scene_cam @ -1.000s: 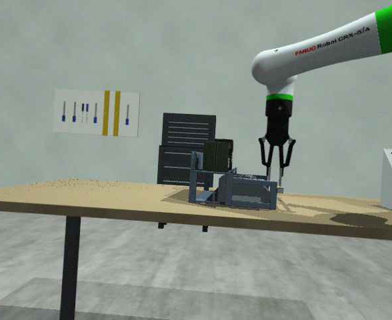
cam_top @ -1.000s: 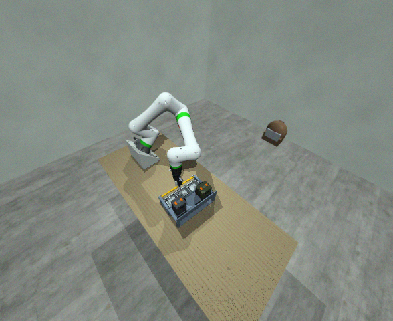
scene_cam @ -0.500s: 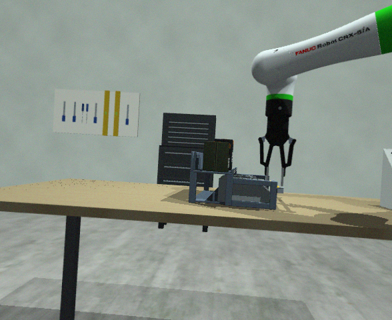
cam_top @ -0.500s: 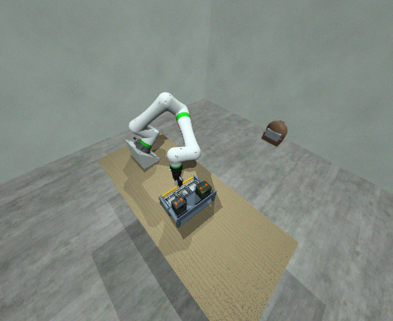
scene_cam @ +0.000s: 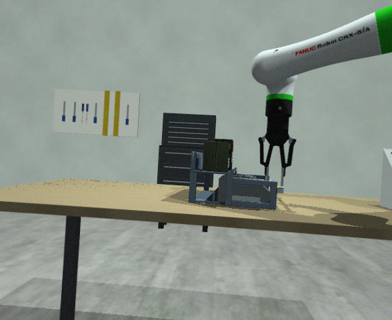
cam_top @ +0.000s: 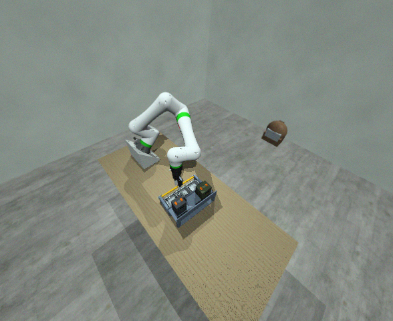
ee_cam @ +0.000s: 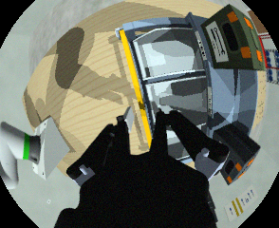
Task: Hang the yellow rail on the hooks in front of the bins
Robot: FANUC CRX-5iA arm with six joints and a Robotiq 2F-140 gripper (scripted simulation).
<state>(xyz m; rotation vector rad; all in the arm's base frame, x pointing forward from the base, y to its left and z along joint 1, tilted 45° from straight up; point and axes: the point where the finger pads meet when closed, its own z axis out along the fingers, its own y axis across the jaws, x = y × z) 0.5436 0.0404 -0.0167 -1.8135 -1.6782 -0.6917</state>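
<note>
Yellow rail (ee_cam: 135, 86) between parted end effector (ee_cam: 141, 122) fingers, grey bins (ee_cam: 177, 66) just beside

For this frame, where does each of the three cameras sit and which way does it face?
Top: high in the room, looking down at the table; whole arm shows.
Exterior: beside the table, level, facing the bin frame; forearm and gripper show.
Wrist: on the arm, facing down; fingers show.
Top and wrist share the yellow rail.
</note>
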